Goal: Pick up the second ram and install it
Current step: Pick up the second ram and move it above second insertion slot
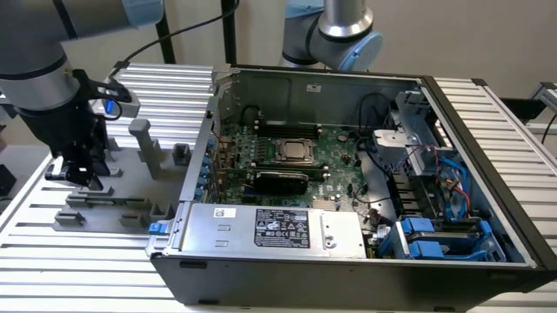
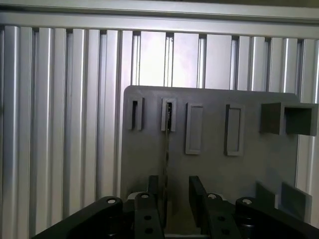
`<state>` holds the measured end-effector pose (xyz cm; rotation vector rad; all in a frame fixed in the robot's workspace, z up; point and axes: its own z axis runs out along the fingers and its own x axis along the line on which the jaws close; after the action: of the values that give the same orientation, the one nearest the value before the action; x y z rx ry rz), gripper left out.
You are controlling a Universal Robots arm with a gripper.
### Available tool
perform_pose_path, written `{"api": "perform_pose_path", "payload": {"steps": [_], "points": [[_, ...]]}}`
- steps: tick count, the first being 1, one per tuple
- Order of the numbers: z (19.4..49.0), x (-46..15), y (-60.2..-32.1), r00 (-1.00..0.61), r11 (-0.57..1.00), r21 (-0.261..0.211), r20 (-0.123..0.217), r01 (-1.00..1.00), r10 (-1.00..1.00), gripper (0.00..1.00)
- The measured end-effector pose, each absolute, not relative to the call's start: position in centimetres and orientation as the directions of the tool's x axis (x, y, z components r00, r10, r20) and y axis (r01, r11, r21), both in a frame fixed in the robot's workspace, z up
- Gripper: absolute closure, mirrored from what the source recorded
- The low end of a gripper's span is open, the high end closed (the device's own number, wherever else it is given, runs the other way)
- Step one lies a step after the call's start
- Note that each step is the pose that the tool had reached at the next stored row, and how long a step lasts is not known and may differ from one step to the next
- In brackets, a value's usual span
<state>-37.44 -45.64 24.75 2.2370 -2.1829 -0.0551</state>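
The second ram stands on edge in a slot of the grey fixture plate, seen edge-on as a thin dark line. My gripper is open just above it, one finger on each side of the stick with a gap to both. In the exterior view the gripper hangs low over the fixture at the exterior view's left, where a thin greenish strip of the ram lies in its holder. The open computer case with the green motherboard sits to the exterior view's right.
Grey upright posts rise from the fixture close to the gripper. The case's left wall stands between fixture and motherboard. A power supply, blue drive bays and cables fill the case's front. A second arm stands behind the case.
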Motion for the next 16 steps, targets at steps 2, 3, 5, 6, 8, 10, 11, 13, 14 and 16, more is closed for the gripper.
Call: {"api": "perform_pose_path", "payload": {"steps": [2,3,5,6,8,10,11,13,14,16], "points": [[24.4,-37.4,-45.7,0.024,-0.025,0.036,-0.014,-0.999,-1.0,0.62],[24.2,-37.3,-45.7,0.024,-0.025,0.036,-0.014,-0.999,-1.0,0.62],[23.8,-37.3,-45.8,0.024,-0.025,0.036,-0.014,-0.999,-1.0,0.62],[23.7,-37.3,-45.8,0.024,-0.025,0.036,-0.014,-0.999,-1.0,0.62],[23.3,-37.3,-45.8,0.024,-0.025,0.036,-0.014,-0.999,-1.0,0.62],[22.9,-37.3,-45.8,0.024,-0.025,0.036,-0.014,-0.999,-1.0,0.62],[22.8,-37.3,-45.8,0.024,-0.025,0.036,-0.014,-0.999,-1.0,0.62],[22.4,-37.3,-45.8,0.024,-0.025,0.036,-0.014,-0.999,-1.0,0.62],[22.2,-37.3,-45.8,0.024,-0.025,0.036,-0.014,-0.999,-1.0,0.62],[21.8,-37.3,-45.8,0.024,-0.025,0.036,-0.014,-0.999,-1.0,0.62]]}}
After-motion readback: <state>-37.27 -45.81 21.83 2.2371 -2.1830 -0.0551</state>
